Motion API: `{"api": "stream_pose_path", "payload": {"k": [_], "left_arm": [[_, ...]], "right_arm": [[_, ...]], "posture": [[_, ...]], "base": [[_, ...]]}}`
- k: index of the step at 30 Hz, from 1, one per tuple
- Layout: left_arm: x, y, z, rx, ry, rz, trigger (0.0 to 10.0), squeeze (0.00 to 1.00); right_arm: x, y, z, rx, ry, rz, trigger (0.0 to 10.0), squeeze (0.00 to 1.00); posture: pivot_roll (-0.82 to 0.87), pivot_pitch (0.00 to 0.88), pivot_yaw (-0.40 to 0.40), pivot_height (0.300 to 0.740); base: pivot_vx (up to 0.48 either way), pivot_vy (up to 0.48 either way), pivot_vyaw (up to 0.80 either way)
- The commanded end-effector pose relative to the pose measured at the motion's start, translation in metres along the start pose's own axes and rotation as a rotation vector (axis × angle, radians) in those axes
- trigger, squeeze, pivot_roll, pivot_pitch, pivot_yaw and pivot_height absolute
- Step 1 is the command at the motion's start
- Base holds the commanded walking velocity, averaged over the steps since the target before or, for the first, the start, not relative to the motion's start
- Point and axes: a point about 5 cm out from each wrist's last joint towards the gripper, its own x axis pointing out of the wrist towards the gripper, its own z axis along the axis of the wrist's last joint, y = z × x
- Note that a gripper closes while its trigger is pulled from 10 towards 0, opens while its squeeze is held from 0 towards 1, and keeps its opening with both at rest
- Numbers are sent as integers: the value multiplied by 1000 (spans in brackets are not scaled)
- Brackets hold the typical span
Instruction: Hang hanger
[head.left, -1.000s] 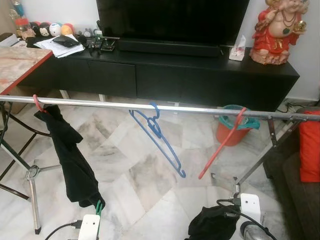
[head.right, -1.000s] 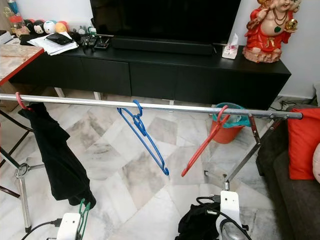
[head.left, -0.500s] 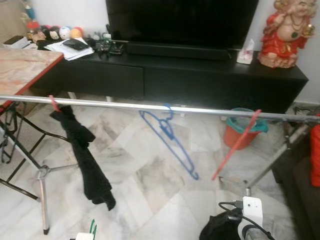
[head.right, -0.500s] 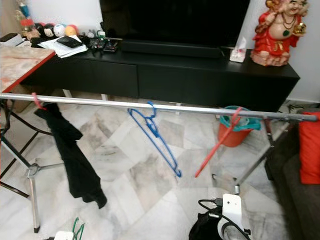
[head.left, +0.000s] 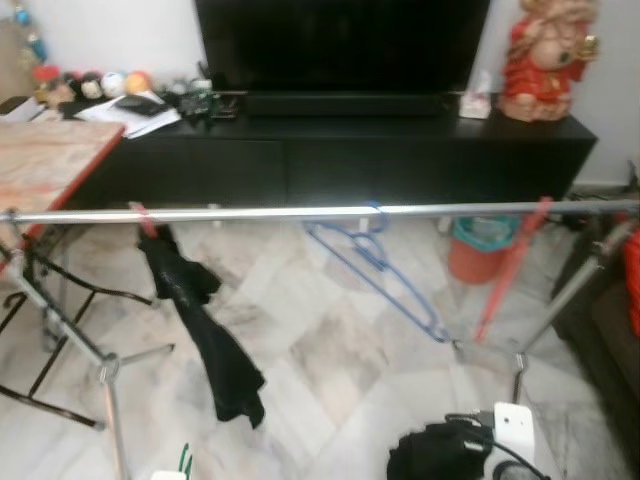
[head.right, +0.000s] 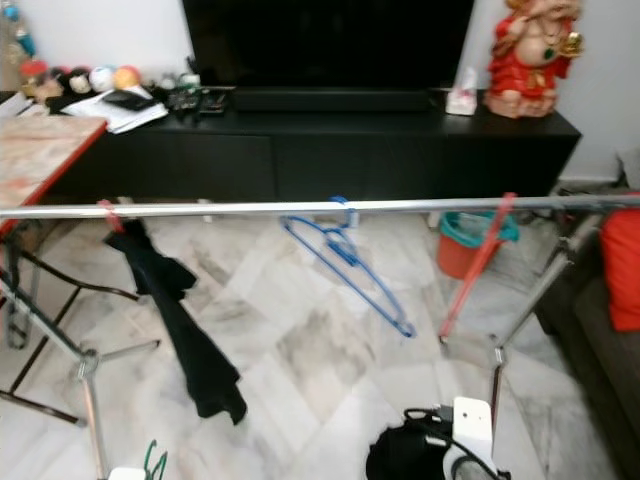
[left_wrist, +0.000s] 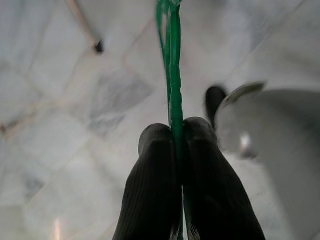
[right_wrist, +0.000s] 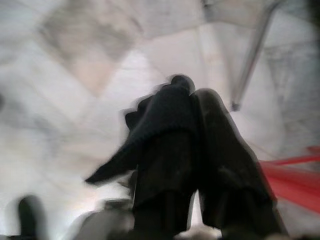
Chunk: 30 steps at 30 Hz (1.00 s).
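Fingers (left_wrist: 155, 175) of the left gripper (left_wrist: 176, 131) are clamping a green hanger (left_wrist: 172, 65) low over the floor. Right gripper (right_wrist: 192, 100) is pinching black cloth (head.left: 432, 455). Rail (head.left: 300, 212) is carrying 1 blue hanger (head.left: 380, 270), 2 red hangers (head.left: 510, 270).

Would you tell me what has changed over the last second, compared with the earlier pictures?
Mostly the camera: the view has swung, so the rail now runs level across the picture at about the same height. The left gripper has dropped toward the frame's bottom edge, still shut on the green hanger. The right gripper still holds the black garment. The blue hanger, red hangers and hung black garment remain on the rail.
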Motion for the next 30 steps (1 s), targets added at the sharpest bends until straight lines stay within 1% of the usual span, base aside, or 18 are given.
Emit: {"api": "stream_pose_path", "payload": {"k": [1,19,30], "left_arm": [[0,-1,1,20,-1,-7,10000,0],[2,1,9,38,-14,-28,10000,0],[0,-2,4,50,-23,-43,10000,0]], "right_arm": [[0,-8,3,9,-10,-22,10000,0],[3,-6,15,34,-48,-28,10000,0],[4,-4,20,48,-66,-32,10000,0]], "posture": [[-121,0,-8,740],[-107,0,0,740],[-107,0,14,740]], "base": [[0,0,0],[0,0,0],[0,0,0]]}}
